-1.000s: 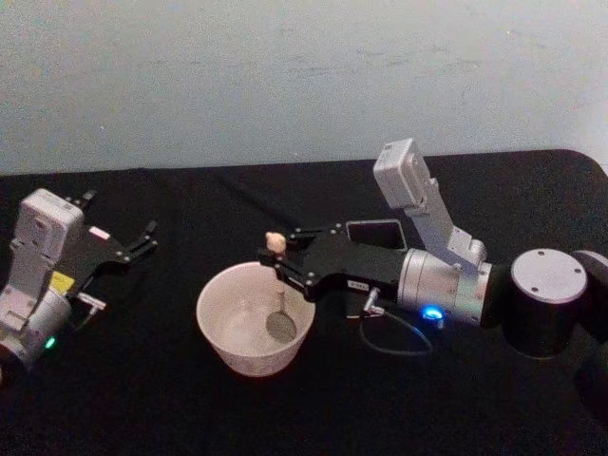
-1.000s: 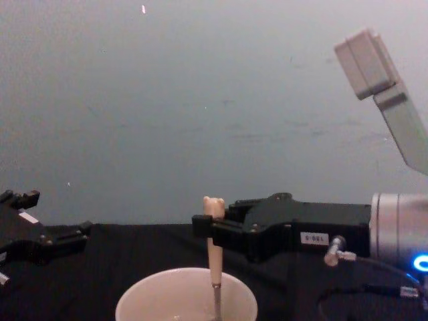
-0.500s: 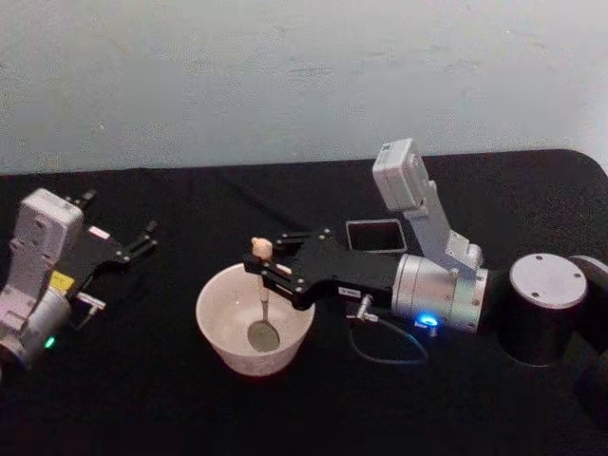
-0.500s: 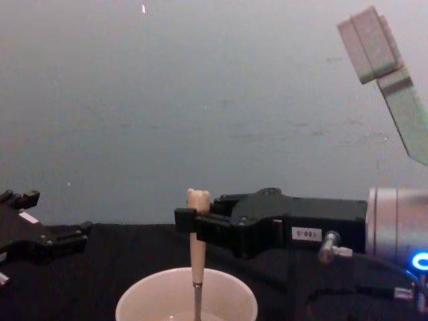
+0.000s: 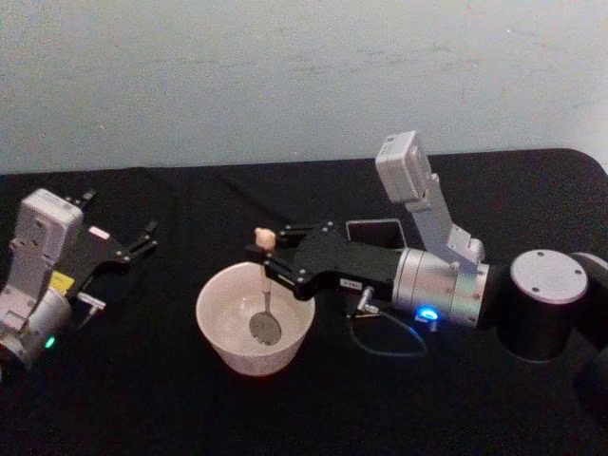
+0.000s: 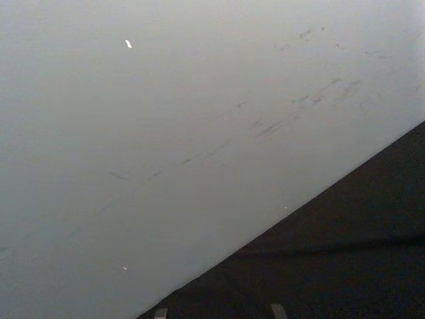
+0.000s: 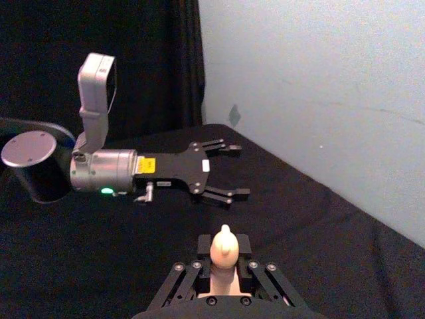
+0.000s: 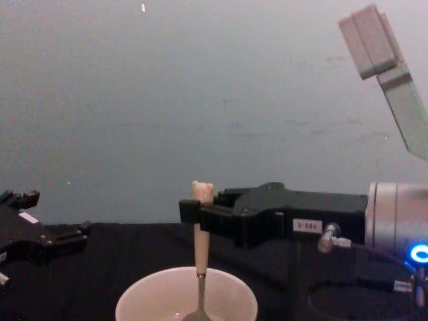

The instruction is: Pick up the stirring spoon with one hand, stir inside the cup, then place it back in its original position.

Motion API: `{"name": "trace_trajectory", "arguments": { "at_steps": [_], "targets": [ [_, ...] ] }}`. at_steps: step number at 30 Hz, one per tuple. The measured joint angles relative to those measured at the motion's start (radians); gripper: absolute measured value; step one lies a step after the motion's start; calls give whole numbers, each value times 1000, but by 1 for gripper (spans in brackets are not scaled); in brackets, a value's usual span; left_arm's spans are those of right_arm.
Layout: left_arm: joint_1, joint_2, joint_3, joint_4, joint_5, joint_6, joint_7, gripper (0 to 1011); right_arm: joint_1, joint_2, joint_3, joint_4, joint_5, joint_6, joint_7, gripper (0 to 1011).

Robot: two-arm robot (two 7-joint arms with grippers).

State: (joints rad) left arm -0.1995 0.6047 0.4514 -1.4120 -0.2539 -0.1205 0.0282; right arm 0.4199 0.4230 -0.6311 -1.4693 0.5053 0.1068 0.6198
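Observation:
The cream-white cup (image 5: pixel 214 321) stands at the table's middle, and its rim (image 8: pixel 137 302) also shows low in the chest view. My right gripper (image 5: pixel 270 256) reaches in from the right above the cup and is shut on the stirring spoon (image 5: pixel 266 285). The spoon stands nearly upright, bear head (image 8: pixel 202 192) on top, metal bowl down inside the cup. In the right wrist view the bear head (image 7: pixel 224 247) pokes up between the fingers. The dark grey square holder (image 5: pixel 376 231) sits behind the right gripper. My left gripper (image 5: pixel 141 239) rests open at the left.
The table is covered in black cloth (image 5: pixel 190 408), with a pale wall close behind. A thin cable (image 5: pixel 389 344) loops on the cloth under the right wrist. The right arm's round black joint (image 5: pixel 546 304) sits at the far right.
The right gripper has carried the spoon from the cup's right side toward its middle, then lifted it slightly and drawn it back. The left arm has stayed where it was.

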Motion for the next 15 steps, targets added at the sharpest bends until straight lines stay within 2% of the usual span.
{"name": "trace_trajectory", "arguments": {
  "at_steps": [15],
  "targets": [
    [0,0,0,0,0,0,0,1001,9,15,55,-31,68,38,-36,222]
  ]
}}
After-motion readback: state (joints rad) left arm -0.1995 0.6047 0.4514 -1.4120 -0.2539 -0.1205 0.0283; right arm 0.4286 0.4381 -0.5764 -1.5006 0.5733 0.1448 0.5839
